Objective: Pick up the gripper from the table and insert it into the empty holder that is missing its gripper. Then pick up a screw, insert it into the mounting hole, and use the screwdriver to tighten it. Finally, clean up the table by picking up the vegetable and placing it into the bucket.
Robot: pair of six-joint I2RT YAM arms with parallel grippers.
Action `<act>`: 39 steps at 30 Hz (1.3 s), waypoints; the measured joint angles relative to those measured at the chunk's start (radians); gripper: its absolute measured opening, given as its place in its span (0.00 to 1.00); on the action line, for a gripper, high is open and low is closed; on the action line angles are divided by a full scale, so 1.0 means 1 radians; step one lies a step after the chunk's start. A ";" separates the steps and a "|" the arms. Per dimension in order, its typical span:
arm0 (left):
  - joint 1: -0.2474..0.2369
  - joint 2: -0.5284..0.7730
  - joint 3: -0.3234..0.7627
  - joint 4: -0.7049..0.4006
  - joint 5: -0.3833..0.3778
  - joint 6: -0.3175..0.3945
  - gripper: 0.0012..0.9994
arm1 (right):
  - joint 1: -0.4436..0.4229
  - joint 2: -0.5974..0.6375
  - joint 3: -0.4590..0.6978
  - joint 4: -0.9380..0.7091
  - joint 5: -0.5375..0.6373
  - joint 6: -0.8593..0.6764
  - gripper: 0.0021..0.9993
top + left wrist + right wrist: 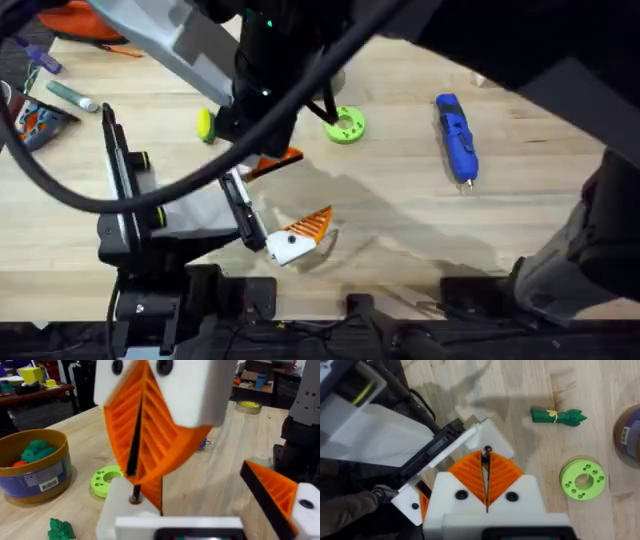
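Looking at the holder: we are seeing the white holder (117, 507) low in the left wrist view, and past the right fingers in the right wrist view (496, 440).
Gripper: the orange gripper (154, 492) is sitting against the holder's side.
Screw: a thin dark screw (135, 491) is pointing down at the holder's top, and its tip is touching there.
Right gripper: the right gripper (486, 455) is hanging over the holder, its orange ribbed pads pressed together and pinching the screw.
Left gripper: the left gripper (200, 510) is lying low over the table with its fingers spread wide apart.
Vegetable: the green vegetable (557, 416) is lying flat on the wood, near the bucket.
Bucket: the mustard bucket (35, 470) is standing upright, holding green and red pieces.
Disc: a green round disc (345, 125) is resting between the bucket and the holder.
Screwdriver: the blue screwdriver (455, 135) is lying well apart, to the right.
Surface: we are working on a pale wooden table (400, 210).
Room: other tables with boxes are standing behind it.
Edges: pens and a packet are crowding the far left corner.
Open room: bare wood is stretching between the disc and the screwdriver, and towards the near edge.
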 joint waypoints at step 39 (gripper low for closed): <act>0.000 0.000 0.000 -0.002 0.000 -0.015 0.99 | -0.004 0.019 -0.012 0.005 -0.010 0.000 0.00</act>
